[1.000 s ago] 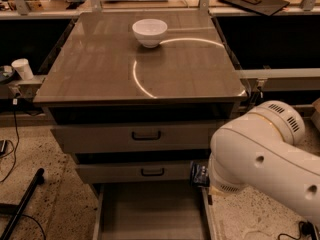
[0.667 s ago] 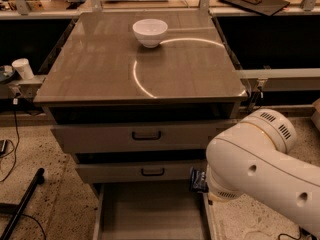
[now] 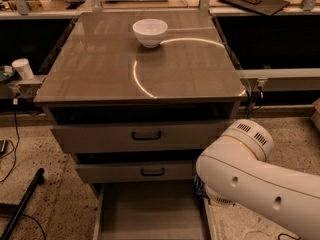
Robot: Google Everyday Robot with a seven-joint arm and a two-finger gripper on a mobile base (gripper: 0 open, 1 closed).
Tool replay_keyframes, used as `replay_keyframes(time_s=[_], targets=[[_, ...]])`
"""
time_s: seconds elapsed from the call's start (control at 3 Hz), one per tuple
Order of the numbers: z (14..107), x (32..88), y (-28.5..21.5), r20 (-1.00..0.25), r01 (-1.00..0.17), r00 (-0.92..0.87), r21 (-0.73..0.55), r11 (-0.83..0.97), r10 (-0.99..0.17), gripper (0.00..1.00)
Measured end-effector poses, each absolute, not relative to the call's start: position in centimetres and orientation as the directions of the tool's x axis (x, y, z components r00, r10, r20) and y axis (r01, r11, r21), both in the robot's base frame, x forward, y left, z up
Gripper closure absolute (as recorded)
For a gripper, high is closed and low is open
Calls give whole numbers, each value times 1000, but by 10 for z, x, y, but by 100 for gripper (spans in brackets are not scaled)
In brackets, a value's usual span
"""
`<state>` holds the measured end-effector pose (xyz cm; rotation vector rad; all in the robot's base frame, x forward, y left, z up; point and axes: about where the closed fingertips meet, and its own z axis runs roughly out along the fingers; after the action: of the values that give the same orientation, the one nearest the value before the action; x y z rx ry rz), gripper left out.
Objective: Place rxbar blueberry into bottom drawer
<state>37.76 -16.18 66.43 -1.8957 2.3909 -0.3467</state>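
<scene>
The bottom drawer (image 3: pixel 150 215) is pulled out at the foot of the cabinet, and the part of its flat grey floor that shows is bare. My white arm (image 3: pixel 260 184) reaches down over the drawer's right side. The gripper is behind the arm; only a small dark bit (image 3: pixel 200 190) shows at the arm's left edge, over the drawer's right wall. The rxbar blueberry is mostly hidden from view.
A white bowl (image 3: pixel 150 32) stands at the back of the cabinet top (image 3: pixel 100 69). The two upper drawers (image 3: pixel 145 134) with black handles stand slightly open. A white cup (image 3: pixel 22 68) sits on a ledge at the left. A black pole (image 3: pixel 20 206) lies on the floor at the left.
My arm has swung left and a little lower, closer to the right side of the open bottom drawer. Nothing else has moved.
</scene>
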Motion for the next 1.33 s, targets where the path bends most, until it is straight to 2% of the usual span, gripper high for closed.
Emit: replay_keyframes(time_s=[1.33], targets=[[636,378,-119,45,-973,-174,-163,165,-984,100]])
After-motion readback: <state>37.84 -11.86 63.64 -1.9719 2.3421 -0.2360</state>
